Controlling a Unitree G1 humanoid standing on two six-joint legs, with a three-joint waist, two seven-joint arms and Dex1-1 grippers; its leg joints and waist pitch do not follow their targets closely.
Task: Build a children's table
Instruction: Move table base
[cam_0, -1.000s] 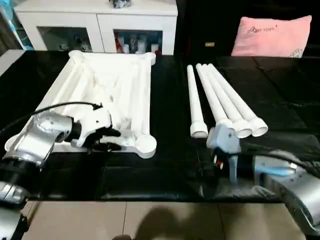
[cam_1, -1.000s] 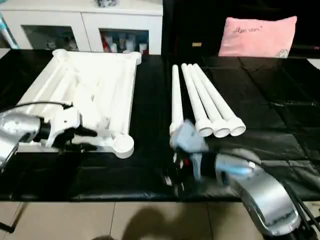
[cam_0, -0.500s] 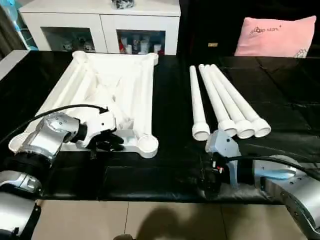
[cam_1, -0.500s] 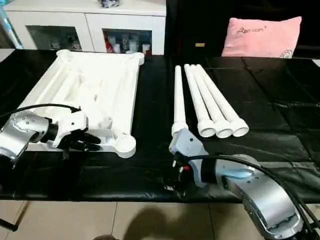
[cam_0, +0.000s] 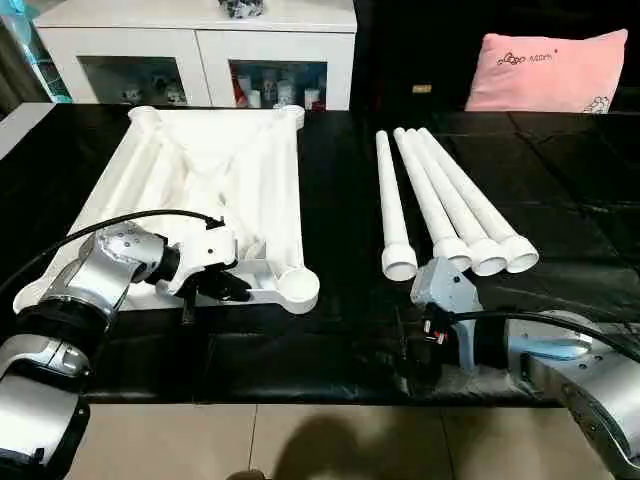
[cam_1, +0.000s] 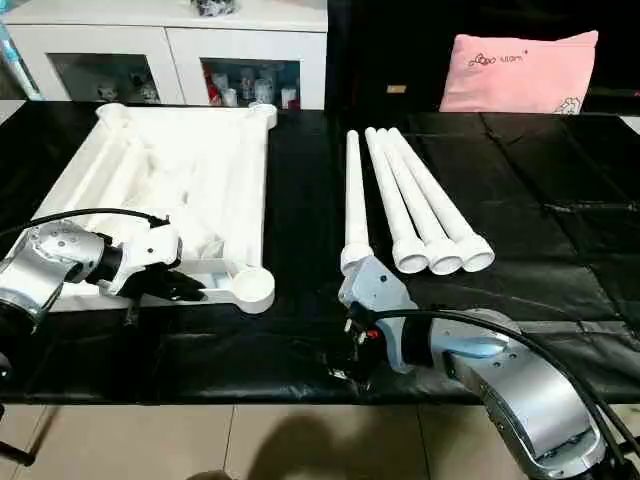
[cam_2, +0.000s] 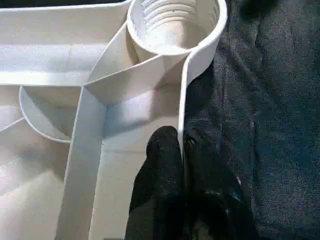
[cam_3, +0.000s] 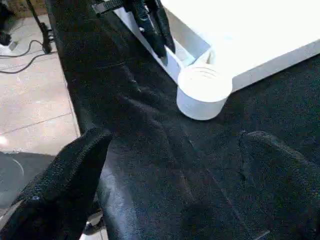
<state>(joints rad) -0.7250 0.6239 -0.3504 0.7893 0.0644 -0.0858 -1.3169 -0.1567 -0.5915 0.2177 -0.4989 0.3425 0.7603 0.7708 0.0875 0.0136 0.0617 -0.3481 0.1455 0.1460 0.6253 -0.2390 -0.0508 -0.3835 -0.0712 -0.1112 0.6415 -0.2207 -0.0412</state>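
Pinching tabletop (cam_0: 215, 170) rim | left claw (cam_2: 182, 142) newly closed

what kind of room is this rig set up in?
Likely a home-style living room or a mock-up of one: a white glass-door cabinet with small items inside, a pink cushion at the back, and a tiled floor under the black-covered work surface.

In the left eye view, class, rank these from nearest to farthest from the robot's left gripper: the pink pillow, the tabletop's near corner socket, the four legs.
1. Near corner socket: just right of the left gripper, on the tabletop edge that its fingers pinch.
2. Legs: further right, across the black mat.
3. Pink pillow: far right corner.
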